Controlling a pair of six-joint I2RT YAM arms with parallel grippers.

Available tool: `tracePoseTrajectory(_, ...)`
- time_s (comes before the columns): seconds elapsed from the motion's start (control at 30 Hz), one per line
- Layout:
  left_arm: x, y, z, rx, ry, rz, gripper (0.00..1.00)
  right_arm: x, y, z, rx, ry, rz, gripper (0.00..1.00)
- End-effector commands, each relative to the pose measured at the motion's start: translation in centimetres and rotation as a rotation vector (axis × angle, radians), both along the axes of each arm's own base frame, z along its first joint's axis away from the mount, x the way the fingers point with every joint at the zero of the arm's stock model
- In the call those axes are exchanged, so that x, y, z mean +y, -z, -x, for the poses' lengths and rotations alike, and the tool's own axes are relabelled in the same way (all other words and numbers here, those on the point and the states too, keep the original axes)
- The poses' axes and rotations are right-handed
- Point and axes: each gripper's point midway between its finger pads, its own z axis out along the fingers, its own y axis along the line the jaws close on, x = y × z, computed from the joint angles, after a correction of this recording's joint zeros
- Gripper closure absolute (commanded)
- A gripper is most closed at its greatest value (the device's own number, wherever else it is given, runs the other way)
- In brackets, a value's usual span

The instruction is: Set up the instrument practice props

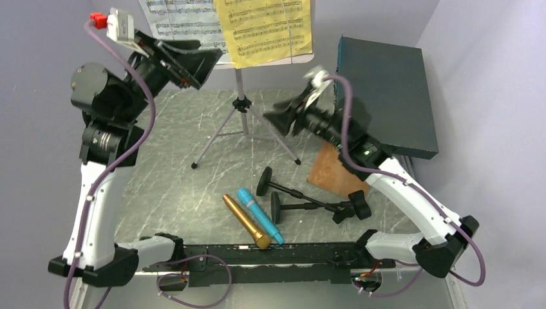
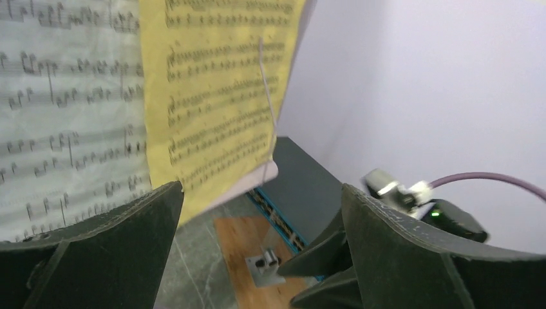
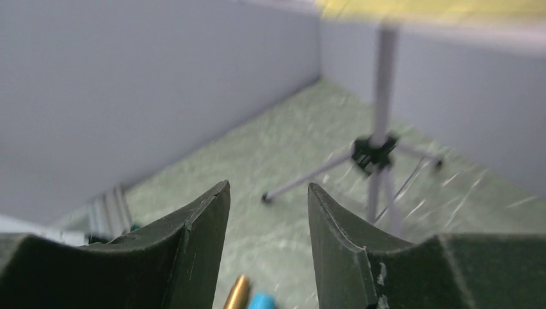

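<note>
Left pincer (image 1: 205, 61) is up high, jaws spread wide with nothing between them, its arm folded into a tall elbow and aimed at the sheets. Straight ahead of it are a white sheet-music page (image 1: 180, 16) and a yellow page (image 1: 267, 29), thin paper printed with staves. The yellow laps the white's edge, and both are propped on the music stand (image 1: 240, 84).

Right pincer (image 1: 283, 116) hovers off the counter (image 1: 161, 167), jaws parted and empty, its arm arched and pointing at the stand's thin silver pole. The tripod legs (image 1: 219, 138) splay below.

Below that pincer, toward the bases, a gold microphone (image 1: 246, 222) and a blue microphone (image 1: 259, 214) lie side by side. Two black round-based mic holders (image 1: 264, 181) are tipped over beside them. Behind the right pincer are a brown wooden board (image 1: 335, 170) and a dark teal box (image 1: 386, 90).

The counter is grey-green and marbled, with pale lilac walls (image 1: 38, 38) around it.
</note>
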Motion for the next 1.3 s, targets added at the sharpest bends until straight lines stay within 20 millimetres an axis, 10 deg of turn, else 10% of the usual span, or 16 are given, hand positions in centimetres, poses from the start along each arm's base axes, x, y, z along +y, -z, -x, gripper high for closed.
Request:
tracePoseTrajectory(0.0,-0.4,4.0,1.9,0.084,0.061,-0.053,0.03,3.7,8.5,2.6,0.087,-0.085,0.201,0.49)
tracePoseTrajectory(0.17,-0.3,14.2,3.0,0.31,0.071,-0.12,0.03,4.9,20.2,6.0,0.238,-0.126,0.437,0.48)
tracePoseTrajectory(0.3,-1.8,24.7,3.6,0.602,0.186,-0.124,0.03,1.6,24.7,6.5,0.317,0.027,0.499,0.48)
tracePoseTrajectory(0.47,-6.1,34.0,4.1,0.839,0.359,0.004,0.09,-1.7,21.3,7.0,0.236,0.117,0.344,0.45)
tracePoseTrajectory(0.67,-10.8,40.9,3.9,0.829,0.154,-0.335,0.04,-5.4,14.7,8.0,0.068,0.177,0.199,0.4)
tracePoseTrajectory(0.87,-11.7,47.5,2.4,0.862,-0.063,-0.57,0.12,-7.8,13.6,8.8,0.053,0.223,0.151,0.39)
tracePoseTrajectory(1.27,-12.8,52.0,2.6,0.905,-0.084,-0.727,0.21,-8.6,15.0,8.7,0.069,0.252,0.188,0.38)
